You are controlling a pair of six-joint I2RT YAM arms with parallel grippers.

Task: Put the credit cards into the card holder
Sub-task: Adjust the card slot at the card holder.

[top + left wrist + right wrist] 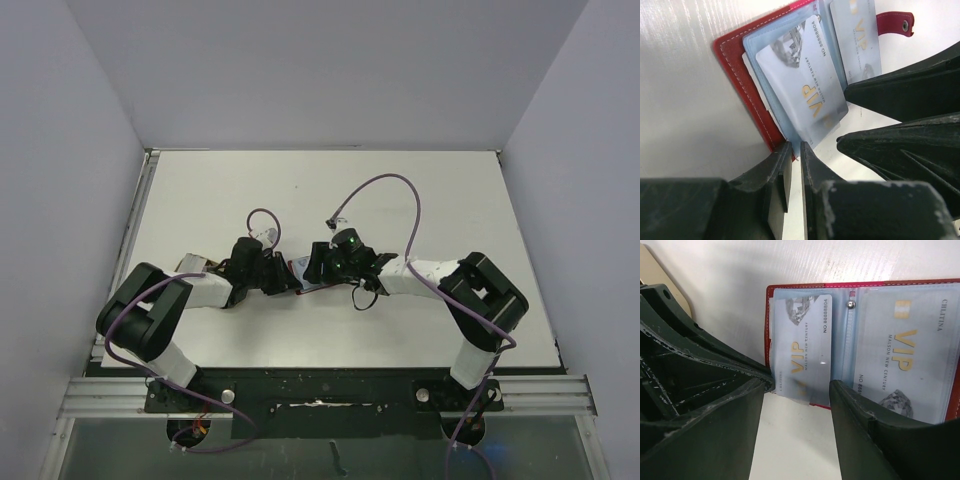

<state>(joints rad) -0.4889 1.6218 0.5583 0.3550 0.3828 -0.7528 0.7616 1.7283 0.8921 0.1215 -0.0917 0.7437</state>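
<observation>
The red card holder [740, 65] lies open on the white table, its snap tab [895, 25] at the far side. One pale credit card [802, 350] sits tilted, part way into the left clear pocket. A second credit card [905, 355] lies flat in the right pocket. My left gripper [796, 149] is shut on the near edge of the card holder's clear sleeve. My right gripper [801, 385] is open, its fingertips either side of the tilted card's near end. Whether they touch it I cannot tell. In the top view both grippers, left [285, 278] and right [312, 272], meet over the card holder [298, 266].
A tan object lies on the table just behind the left arm's forearm; its rim [660, 275] shows in the right wrist view. The right gripper's two fingers [900, 85] crowd the right side of the left wrist view. Purple cables loop above both arms.
</observation>
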